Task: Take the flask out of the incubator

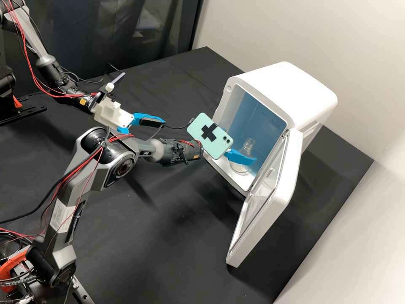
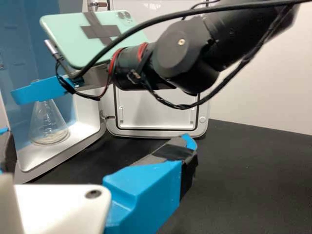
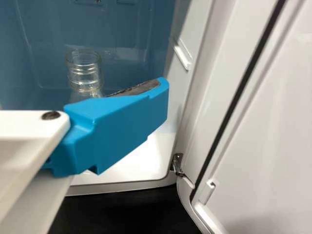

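1. White incubator [image 1: 291, 93] on a black desk [image 1: 168, 236], its door [image 1: 270, 202] swung open to show a blue interior.
2. A clear glass conical flask [image 1: 249, 146] stands upright on the incubator's floor, toward the back.
3. The right hand [image 1: 244, 158] is inside the opening, spread wide and gripping nothing. One blue finger [image 3: 122, 122] is just beside the flask's neck.
4. A mint-green phone [image 1: 209, 135] is mounted on that arm's wrist.
5. The left hand [image 1: 147, 120] hangs above the desk, well apart from the incubator. I cannot tell whether it is wide or narrow.
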